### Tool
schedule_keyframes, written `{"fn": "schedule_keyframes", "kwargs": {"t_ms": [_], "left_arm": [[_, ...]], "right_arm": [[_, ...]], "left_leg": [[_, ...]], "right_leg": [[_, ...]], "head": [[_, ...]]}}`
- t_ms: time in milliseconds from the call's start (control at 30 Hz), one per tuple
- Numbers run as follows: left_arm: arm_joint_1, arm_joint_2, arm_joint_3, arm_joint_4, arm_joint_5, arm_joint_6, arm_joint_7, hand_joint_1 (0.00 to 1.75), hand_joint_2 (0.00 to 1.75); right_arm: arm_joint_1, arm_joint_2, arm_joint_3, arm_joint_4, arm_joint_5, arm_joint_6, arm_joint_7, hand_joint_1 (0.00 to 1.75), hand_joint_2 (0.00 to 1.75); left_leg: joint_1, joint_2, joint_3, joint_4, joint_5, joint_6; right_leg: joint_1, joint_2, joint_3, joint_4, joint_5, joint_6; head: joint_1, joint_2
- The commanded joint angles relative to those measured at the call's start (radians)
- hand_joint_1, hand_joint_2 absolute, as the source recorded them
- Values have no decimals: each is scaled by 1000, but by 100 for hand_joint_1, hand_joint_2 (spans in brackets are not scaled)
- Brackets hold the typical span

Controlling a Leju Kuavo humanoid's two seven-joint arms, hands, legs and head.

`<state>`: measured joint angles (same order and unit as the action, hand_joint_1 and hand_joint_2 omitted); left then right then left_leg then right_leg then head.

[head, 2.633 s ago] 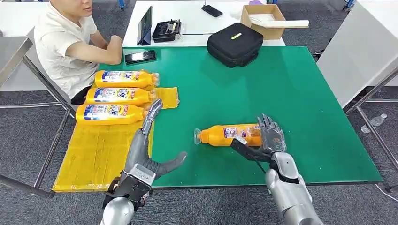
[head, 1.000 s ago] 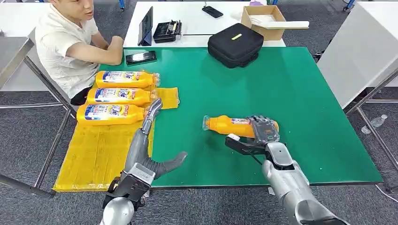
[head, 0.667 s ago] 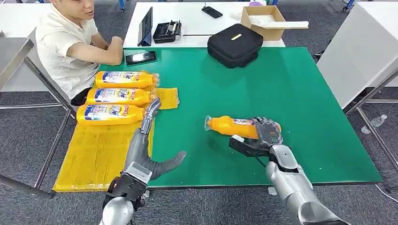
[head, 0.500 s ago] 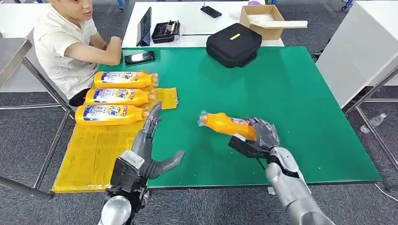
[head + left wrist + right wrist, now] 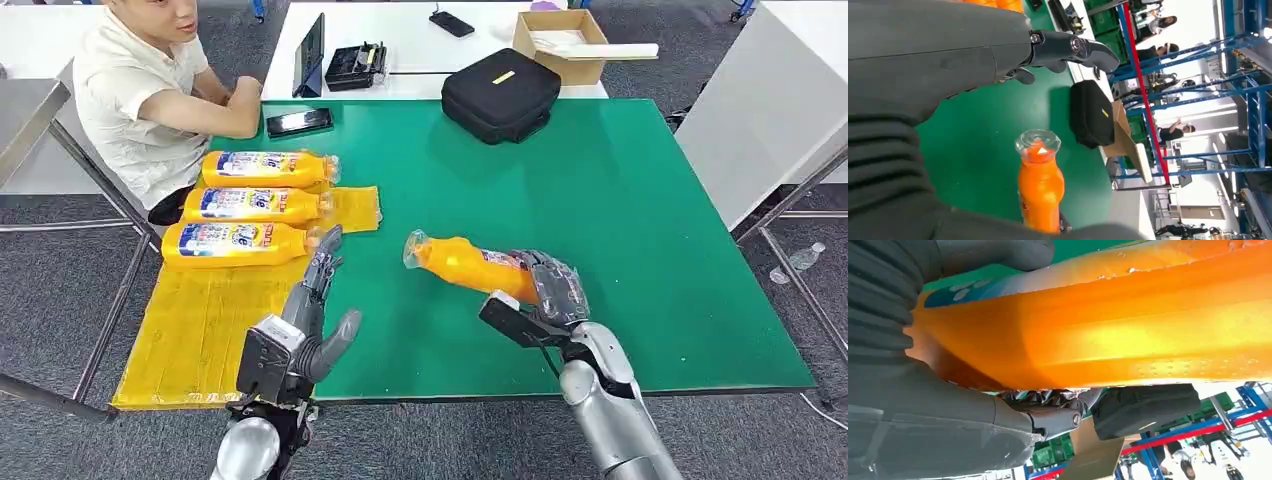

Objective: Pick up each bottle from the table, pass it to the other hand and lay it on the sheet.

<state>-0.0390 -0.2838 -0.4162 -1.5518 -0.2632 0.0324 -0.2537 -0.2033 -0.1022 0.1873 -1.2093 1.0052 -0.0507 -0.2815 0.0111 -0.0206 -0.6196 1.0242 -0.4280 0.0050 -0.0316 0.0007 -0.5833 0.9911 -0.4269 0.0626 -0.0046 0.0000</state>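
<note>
A: Where is the bottle (image 5: 465, 266)?
B: The right hand (image 5: 545, 295) grips its base above the green table (image 5: 620, 200), cap toward the left hand (image 5: 305, 325).
A: And that hand's fingers?
B: Spread, holding nothing, beside the yellow sheet (image 5: 205, 325) carrying 3 bottles (image 5: 240, 200).

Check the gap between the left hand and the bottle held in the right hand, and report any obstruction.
Nothing visible blocks it. Bare green table lies between the left hand and the bottle gripped by the right hand, its cap end pointing toward the left hand.
</note>
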Motion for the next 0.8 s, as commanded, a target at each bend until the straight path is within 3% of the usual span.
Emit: {"fn": "schedule_keyframes", "kwargs": {"t_ms": [33,333,600,800], "left_arm": [[20,-65,23,44,-21,24,-2,0,175],[13,-65,55,103,59,83,65,0,175],[10,-65,49,114,70,98,78,0,175],[-19,-65,32,174,8,126,89,0,175]], "right_arm": [[32,57,-12,-120,-58,9,-28,175,175],[128,150,60,-378,-82,-5,-40,175,175],[127,155,76,-391,-89,4,-33,175,175],[126,211,117,-414,-112,5,-66,175,175]], "left_leg": [[0,2,2,0,-1,0],[1,4,4,0,-3,0],[1,1,0,0,-1,0],[1,2,0,0,-1,0]], "right_leg": [[1,0,2,0,-1,-3],[3,2,3,-1,-1,-5],[2,-1,0,-1,-1,-2],[1,0,0,0,-1,-3]], "head": [[0,0],[0,0],[0,0],[0,0]]}}
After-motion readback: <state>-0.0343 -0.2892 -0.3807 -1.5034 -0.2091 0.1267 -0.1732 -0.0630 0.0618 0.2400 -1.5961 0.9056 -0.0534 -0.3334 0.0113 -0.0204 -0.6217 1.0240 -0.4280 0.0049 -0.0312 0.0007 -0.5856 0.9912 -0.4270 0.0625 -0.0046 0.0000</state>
